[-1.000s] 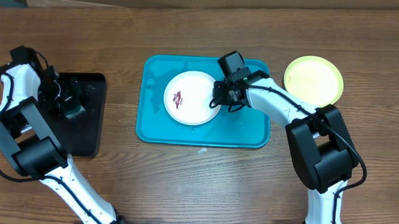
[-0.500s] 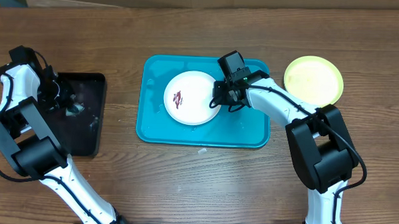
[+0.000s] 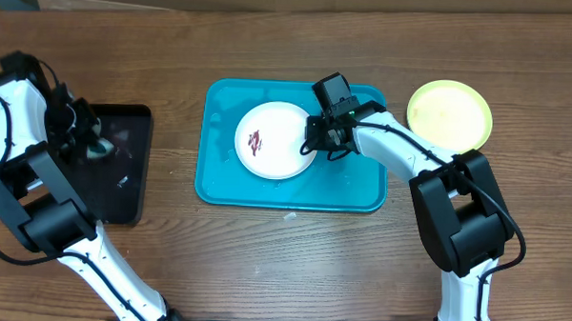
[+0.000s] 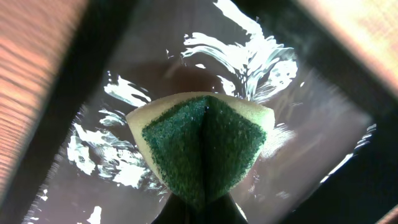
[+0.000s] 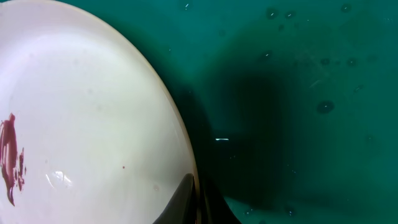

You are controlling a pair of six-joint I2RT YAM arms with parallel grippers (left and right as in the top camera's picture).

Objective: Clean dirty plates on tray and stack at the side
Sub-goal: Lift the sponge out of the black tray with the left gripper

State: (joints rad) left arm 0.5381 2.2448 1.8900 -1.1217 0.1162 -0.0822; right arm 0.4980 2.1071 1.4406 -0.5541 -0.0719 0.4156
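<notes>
The white round plastic plate (image 3: pixel 272 139) lay inside the big turquoise-blue plastic tray (image 3: pixel 352 193), with a dark-red smear (image 3: pixel 255 140) on it. The right gripper (image 3: pixel 315 142) pinched the plate's right rim. Small water drops sat on the tray floor. The yellow-green round plastic plate (image 3: pixel 449 115) sat on the brown wooden table (image 3: pixel 263 265), right of the tray and apart from it. Far to the left, the left gripper (image 3: pixel 88 146) squeezed a folded green and yellow sponge (image 4: pixel 202 146) over the wet black rectangular plastic tray (image 3: pixel 123 193).
</notes>
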